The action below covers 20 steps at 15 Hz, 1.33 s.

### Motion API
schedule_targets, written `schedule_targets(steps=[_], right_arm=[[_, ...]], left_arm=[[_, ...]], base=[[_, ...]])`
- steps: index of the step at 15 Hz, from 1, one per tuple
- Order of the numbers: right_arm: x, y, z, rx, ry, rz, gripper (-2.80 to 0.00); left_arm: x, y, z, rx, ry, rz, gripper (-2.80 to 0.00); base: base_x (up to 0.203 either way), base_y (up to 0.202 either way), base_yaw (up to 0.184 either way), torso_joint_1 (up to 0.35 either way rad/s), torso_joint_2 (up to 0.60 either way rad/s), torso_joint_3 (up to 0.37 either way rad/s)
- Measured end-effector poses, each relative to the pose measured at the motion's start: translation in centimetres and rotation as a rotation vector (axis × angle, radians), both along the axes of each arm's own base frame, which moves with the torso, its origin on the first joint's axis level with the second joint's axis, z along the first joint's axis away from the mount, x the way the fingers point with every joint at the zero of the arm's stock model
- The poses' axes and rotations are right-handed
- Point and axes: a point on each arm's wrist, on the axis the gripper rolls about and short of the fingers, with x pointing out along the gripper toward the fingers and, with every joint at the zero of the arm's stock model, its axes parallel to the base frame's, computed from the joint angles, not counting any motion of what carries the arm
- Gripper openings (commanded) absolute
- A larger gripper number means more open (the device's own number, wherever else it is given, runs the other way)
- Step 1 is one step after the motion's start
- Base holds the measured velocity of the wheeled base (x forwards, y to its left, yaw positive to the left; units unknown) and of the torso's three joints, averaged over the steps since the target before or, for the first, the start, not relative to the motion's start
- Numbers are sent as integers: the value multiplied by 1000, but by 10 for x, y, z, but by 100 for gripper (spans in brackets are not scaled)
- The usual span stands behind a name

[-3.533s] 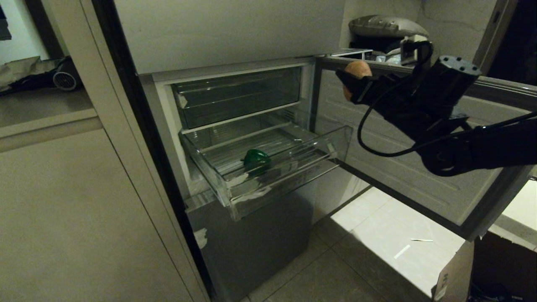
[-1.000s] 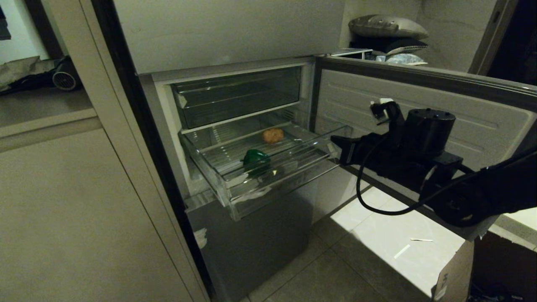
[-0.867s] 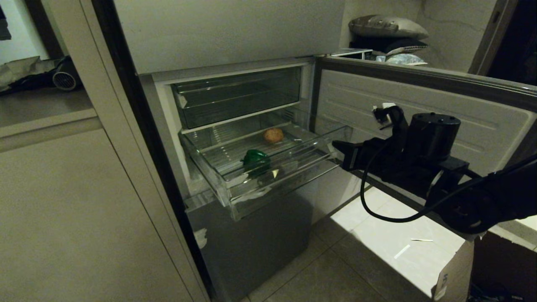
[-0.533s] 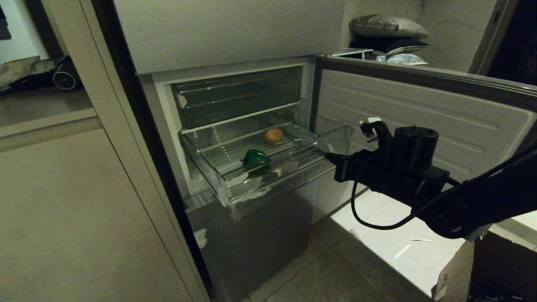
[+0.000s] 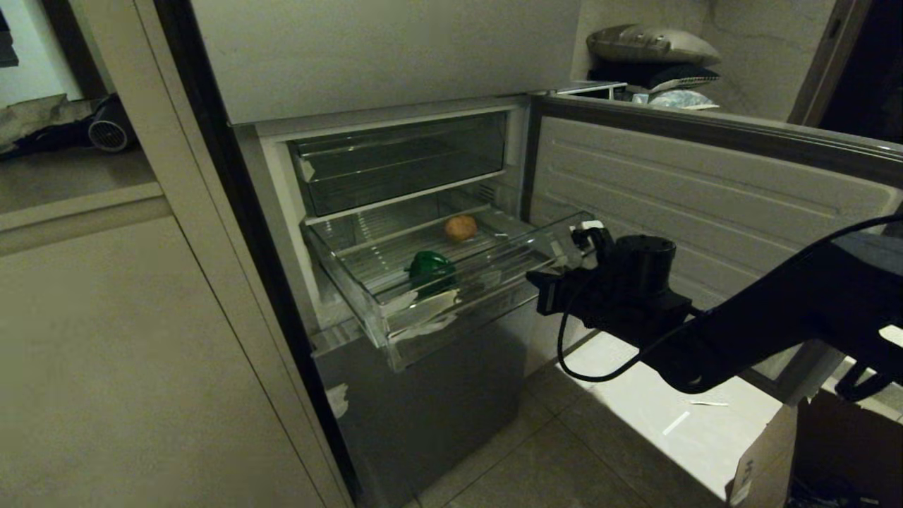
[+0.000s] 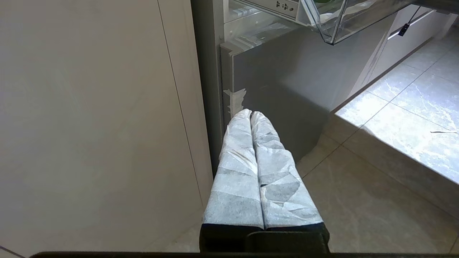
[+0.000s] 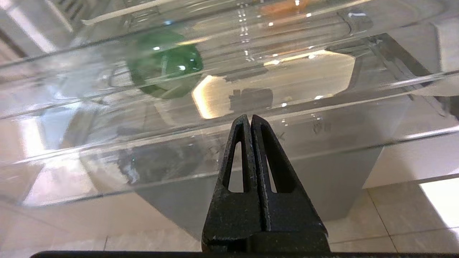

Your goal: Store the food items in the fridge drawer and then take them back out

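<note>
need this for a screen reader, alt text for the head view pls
A clear fridge drawer stands pulled out, holding a green pepper and an orange-brown lump apart from each other. The shut right gripper sits at the drawer's front right corner, before the open fridge door.

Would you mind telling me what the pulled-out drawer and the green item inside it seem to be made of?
The drawer looks like clear hard plastic: its floor and the tiles below show through, with sharp glints. The green item seems glossy, perhaps plastic or a waxy pepper skin; bright highlights show, but the look leaves it open.
</note>
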Motion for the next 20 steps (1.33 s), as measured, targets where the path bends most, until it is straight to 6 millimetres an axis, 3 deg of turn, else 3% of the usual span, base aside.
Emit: schedule_targets(steps=[6, 12, 16, 20], right_arm=[[38, 13, -13, 28, -57, -4, -280], [78, 35, -18, 147, -285, 7, -280], [74, 47, -21, 216, -344, 29, -280], [44, 39, -6, 255, -248, 45, -280]], left_arm=[[0, 0, 0, 0, 0, 0, -280], [0, 0, 0, 0, 0, 0, -280], [0, 0, 0, 0, 0, 0, -280], [0, 0, 0, 0, 0, 0, -280]], base=[[0, 0, 0, 0, 0, 0], [0, 0, 0, 0, 0, 0], [0, 0, 0, 0, 0, 0], [0, 0, 0, 0, 0, 0]])
